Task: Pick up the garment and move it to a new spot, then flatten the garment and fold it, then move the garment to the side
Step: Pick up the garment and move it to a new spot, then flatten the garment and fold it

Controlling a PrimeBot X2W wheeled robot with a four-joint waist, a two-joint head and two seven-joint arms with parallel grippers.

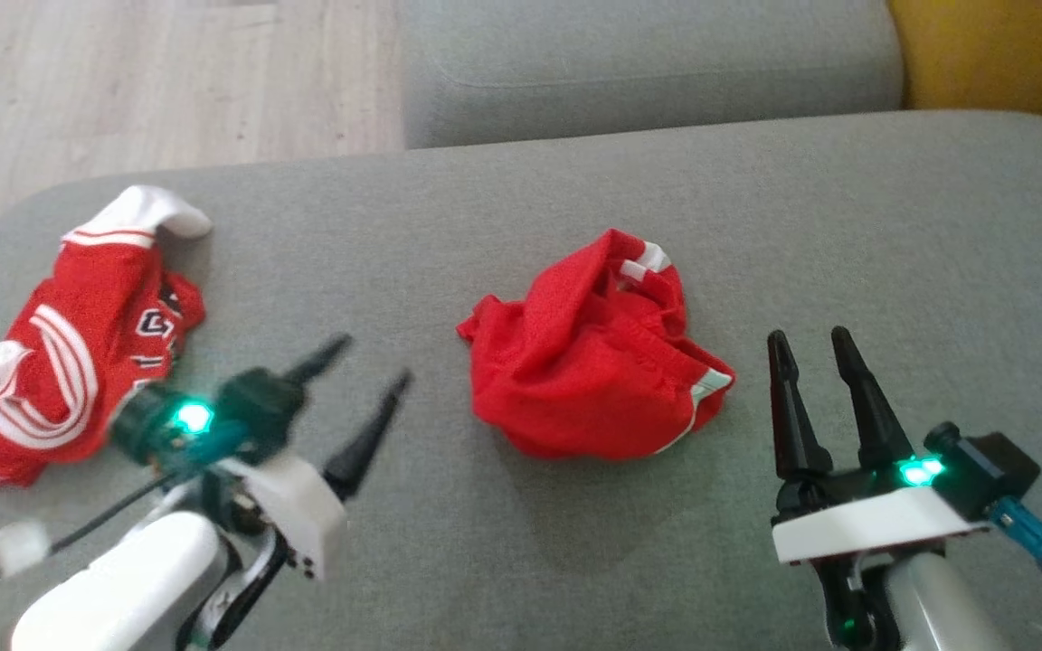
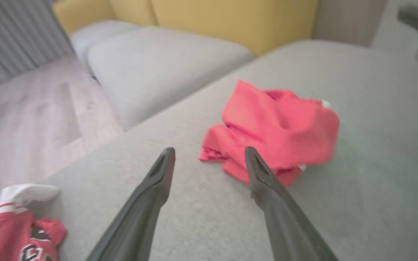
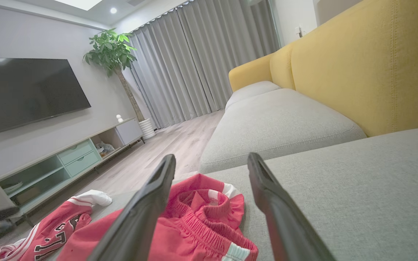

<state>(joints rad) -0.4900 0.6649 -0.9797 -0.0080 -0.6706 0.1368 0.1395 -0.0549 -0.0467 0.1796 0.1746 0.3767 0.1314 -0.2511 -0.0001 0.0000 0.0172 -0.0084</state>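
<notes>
The left claw (image 1: 372, 360) has two long black fingers (image 1: 367, 438) tapering to blunt tips; behind them is a dark, rounded block with a bright green light (image 1: 193, 417), then a white shell (image 1: 290, 511) and a smooth, pale forearm (image 1: 123, 588); a thin black cable (image 1: 96, 524) runs off it; the right claw (image 1: 808, 334) is built alike, with a green lamp (image 1: 917, 470), a flat white plate (image 1: 865, 529), a boxy black camera block (image 1: 991, 466) and a blue plug (image 1: 1023, 533) on a dark lead.

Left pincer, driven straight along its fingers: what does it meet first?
Probably the near edge of the crumpled red fabric garment on the grey sofa cushion; the open left pincer aims at it. Height unclear: it may touch cushion first.
</notes>
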